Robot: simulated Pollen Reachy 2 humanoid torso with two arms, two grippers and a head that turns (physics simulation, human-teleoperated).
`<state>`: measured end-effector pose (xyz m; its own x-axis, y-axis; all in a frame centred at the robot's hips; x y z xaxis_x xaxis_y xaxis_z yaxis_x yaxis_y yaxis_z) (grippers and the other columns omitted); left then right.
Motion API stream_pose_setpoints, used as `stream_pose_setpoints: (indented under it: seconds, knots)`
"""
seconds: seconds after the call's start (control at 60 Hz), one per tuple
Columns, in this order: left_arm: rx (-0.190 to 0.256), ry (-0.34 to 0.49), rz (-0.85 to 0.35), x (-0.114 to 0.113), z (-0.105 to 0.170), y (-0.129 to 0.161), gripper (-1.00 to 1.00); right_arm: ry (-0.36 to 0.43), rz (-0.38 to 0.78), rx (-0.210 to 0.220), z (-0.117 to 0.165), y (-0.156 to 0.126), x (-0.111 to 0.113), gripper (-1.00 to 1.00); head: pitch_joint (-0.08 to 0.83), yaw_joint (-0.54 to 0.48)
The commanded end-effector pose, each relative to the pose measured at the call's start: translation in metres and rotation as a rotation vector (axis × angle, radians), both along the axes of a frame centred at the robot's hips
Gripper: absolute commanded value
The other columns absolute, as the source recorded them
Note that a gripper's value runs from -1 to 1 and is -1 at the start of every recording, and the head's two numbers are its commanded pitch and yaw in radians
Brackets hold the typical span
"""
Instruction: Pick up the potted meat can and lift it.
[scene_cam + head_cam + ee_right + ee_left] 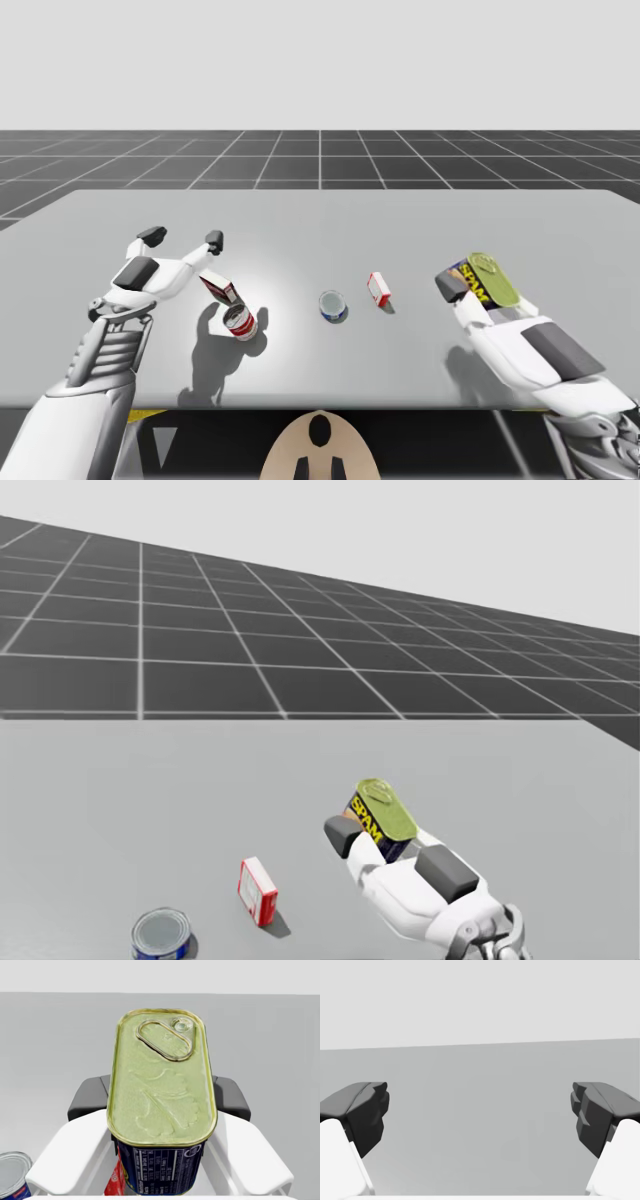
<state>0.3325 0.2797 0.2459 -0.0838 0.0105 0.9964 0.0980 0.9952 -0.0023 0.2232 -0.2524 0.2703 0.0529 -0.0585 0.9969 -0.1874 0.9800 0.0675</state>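
The potted meat can (487, 278) is a dark blue rectangular tin with a pale green pull-tab lid (161, 1077). My right gripper (478, 285) is shut on it and holds it above the table's right side. In the head view the can (378, 821) tilts in that gripper (385, 852), clear of the surface. The right wrist view has the can (160, 1160) clamped between both dark pads (89, 1098). My left gripper (182, 238) is open over the table's left part, its fingers (366, 1112) wide apart with nothing between them.
A red and white can (239, 322) stands upright to the right of my left arm, beside a red and white box (219, 289). A small blue can (333, 306) and a small red box (378, 289) stand mid-table. The grey table (320, 225) stretches back behind them.
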Motion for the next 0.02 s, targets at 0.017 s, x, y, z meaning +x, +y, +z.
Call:
stream_pose_setpoints:
  seconds: [0.017]
  knots:
    - [-0.001,0.001,0.000,-0.0001,0.0003,0.0003,-1.00,-0.201,0.015,-0.017,0.0726,0.0039,-0.0108,1.00,0.299,-0.37]
